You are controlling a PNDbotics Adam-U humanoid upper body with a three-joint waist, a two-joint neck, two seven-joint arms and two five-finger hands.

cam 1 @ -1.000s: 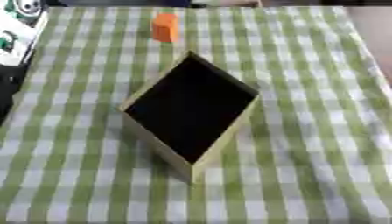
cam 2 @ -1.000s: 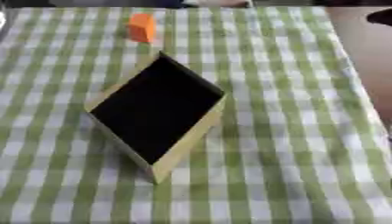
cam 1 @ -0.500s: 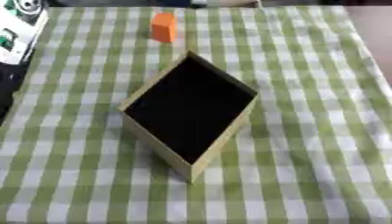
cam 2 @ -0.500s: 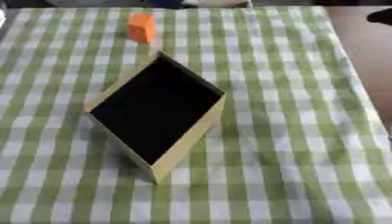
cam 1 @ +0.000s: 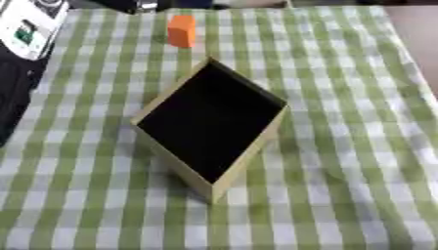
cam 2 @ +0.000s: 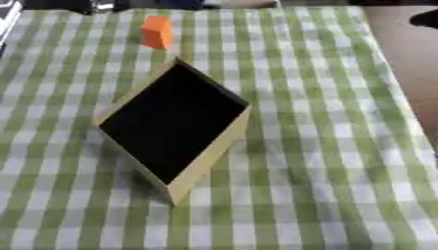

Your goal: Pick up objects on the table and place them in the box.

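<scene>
An orange block (cam 1: 181, 30) stands beyond the box (cam 1: 246, 155), apart from it, on the checked surface (cam 1: 342, 146); the box's dark inside seems bare. Only part of the left hand shows, so the hands' state cannot be told.

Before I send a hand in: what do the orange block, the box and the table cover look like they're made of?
Orange block: matte, uniform colour, squared edges, likely foam, plastic or painted wood; I cannot tell which.
Box: thin tan walls with a dull surface and a dark inside, which looks like cardboard or thin wood.
Table cover: green and white check, no shine, seemingly woven cloth.
</scene>
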